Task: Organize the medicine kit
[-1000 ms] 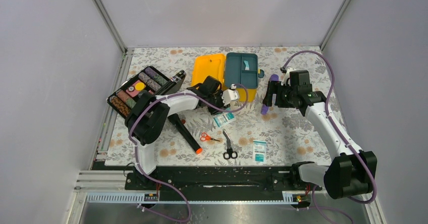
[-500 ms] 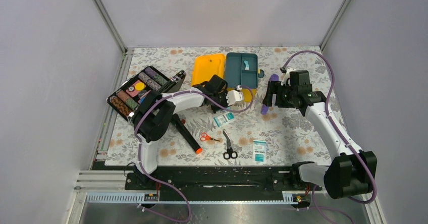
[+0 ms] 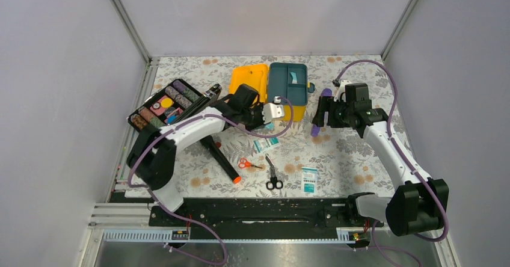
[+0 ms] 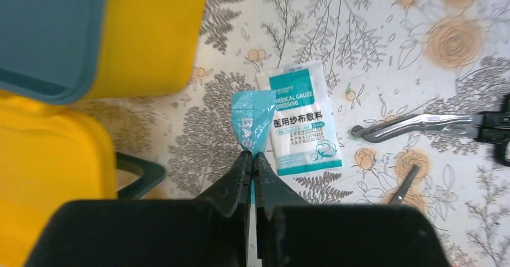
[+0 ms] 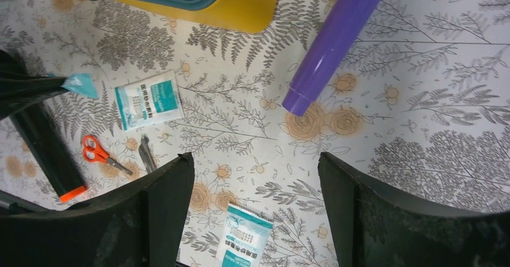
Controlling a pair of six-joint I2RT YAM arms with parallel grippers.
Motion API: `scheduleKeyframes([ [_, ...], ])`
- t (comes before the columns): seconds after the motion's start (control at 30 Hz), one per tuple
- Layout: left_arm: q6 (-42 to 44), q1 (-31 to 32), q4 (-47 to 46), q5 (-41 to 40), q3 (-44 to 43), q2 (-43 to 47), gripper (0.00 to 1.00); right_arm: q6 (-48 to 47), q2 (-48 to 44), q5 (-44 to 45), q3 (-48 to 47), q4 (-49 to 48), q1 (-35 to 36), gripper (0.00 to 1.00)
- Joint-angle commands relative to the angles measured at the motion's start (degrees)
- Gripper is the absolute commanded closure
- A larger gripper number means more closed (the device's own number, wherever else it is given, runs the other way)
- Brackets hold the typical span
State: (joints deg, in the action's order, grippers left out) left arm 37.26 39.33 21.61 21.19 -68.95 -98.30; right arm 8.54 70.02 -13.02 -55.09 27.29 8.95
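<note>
The medicine kit (image 3: 299, 110) lies open at the back centre, a yellow box with a teal insert tray (image 3: 288, 83) and its yellow lid (image 3: 248, 82) folded out to the left. My left gripper (image 3: 266, 121) is just in front of the kit. In the left wrist view it (image 4: 252, 154) is shut on a small teal packet (image 4: 251, 119), held above a white-and-teal gauze packet (image 4: 304, 125). My right gripper (image 5: 255, 177) is open and empty above the table, right of the kit, near a purple tube (image 5: 337, 38).
A black tray of coloured rolls (image 3: 162, 107) stands at the left. A black tube with an orange tip (image 3: 224, 160), red scissors (image 3: 248, 163), black-handled shears (image 3: 272, 174) and a second gauze packet (image 3: 309, 180) lie in front. The purple tube (image 3: 315, 130) lies right of the kit.
My left arm has swung its elbow out to the left and the wrist has shifted slightly back, now shut on the teal packet. The right arm has not moved.
</note>
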Motion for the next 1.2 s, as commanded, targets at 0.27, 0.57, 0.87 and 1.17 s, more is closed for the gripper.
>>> scheduleKeyframes([
  [0.27, -11.3, -2.9, 1.5, 6.2, -13.5, 10.9, 1.0, -2.6, 6.2, -13.3, -11.8, -2.4, 1.3, 0.35],
  [0.57, -35.7, -9.1, -7.6, 11.6, -18.7, 11.7, 1.0, 3.0, 10.6, -18.8, -26.1, -9.5, 4.3, 0.35],
  [0.87, -58.6, -13.8, -24.6, 19.1, -8.6, 14.1, 1.0, 15.0, 15.2, -24.2, -30.4, -19.9, 10.1, 0.34],
  [1.17, -60.3, -14.8, -27.7, 19.7, -5.6, 14.7, 1.0, 17.9, 19.2, -23.3, -31.6, -22.4, 13.1, 0.35],
])
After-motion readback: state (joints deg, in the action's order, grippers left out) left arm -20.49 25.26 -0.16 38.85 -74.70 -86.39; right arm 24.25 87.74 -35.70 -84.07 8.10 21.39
